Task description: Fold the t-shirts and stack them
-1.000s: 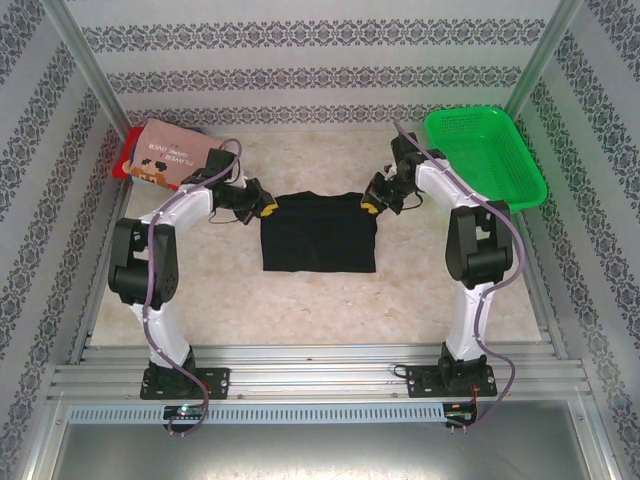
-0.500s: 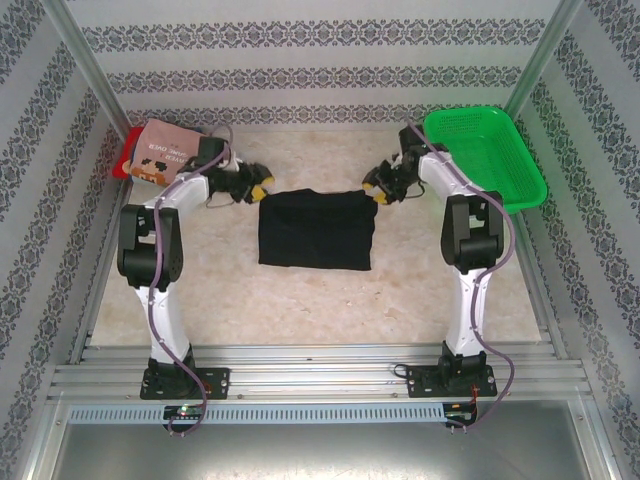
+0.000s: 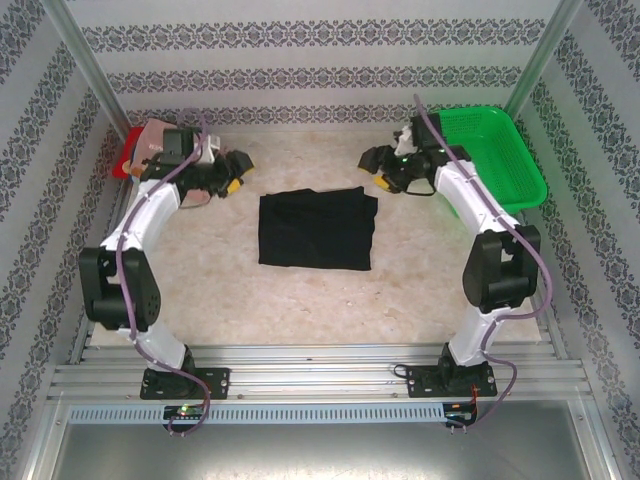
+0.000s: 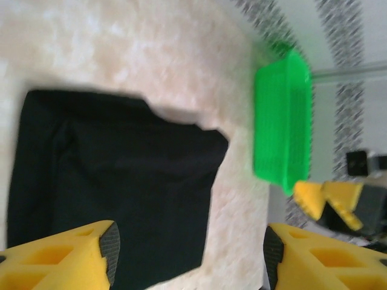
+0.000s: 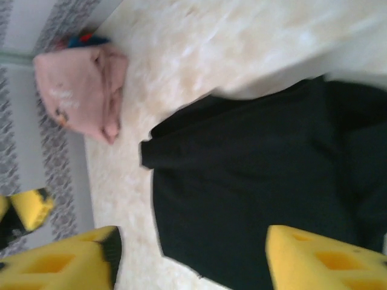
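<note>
A plain black t-shirt (image 3: 317,229) lies flat and partly folded in the middle of the table, also seen in the left wrist view (image 4: 115,181) and the right wrist view (image 5: 266,181). The pink t-shirt (image 3: 150,150) with white lettering sits folded at the far left on a red one (image 3: 125,157); the right wrist view shows the pink t-shirt (image 5: 78,90) too. My left gripper (image 3: 236,172) hangs open above the table, left of the black shirt's far corner. My right gripper (image 3: 378,168) is open off its far right corner. Neither holds cloth.
A green mesh basket (image 3: 490,150) stands at the far right corner, close behind my right arm. Patterned walls and metal posts (image 3: 85,70) enclose the table. Bare marbled tabletop (image 3: 300,300) lies between the black shirt and the near rail.
Both grippers have let go of the black shirt's far corners and pulled back and outward, away from it. The shirt's far edge looks the same as before, the garment no shorter.
</note>
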`<action>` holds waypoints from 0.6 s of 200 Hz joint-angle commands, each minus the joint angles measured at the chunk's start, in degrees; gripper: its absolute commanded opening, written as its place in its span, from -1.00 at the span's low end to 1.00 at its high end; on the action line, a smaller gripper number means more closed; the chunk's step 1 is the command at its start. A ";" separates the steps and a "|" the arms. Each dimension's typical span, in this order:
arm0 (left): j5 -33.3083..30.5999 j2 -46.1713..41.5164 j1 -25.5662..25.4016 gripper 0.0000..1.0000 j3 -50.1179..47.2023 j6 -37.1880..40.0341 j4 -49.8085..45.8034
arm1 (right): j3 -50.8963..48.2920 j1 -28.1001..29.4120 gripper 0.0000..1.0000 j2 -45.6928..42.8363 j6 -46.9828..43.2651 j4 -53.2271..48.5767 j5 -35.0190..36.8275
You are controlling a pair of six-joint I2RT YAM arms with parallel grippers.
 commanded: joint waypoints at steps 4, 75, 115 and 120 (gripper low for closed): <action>-0.90 -0.78 -2.77 0.24 -7.36 2.22 2.51 | -2.16 3.52 -0.27 6.24 4.99 10.80 -4.93; 0.78 16.57 -9.49 -0.50 -0.30 -3.51 12.32 | 3.00 4.72 -0.79 20.44 12.09 17.43 -1.30; -3.40 26.83 -9.08 -0.46 9.43 -3.78 13.22 | 6.11 2.55 -0.76 25.48 13.23 19.07 0.44; -3.45 27.88 -8.93 -0.45 10.46 -4.41 13.64 | 6.39 2.31 -0.74 25.92 13.40 19.36 0.69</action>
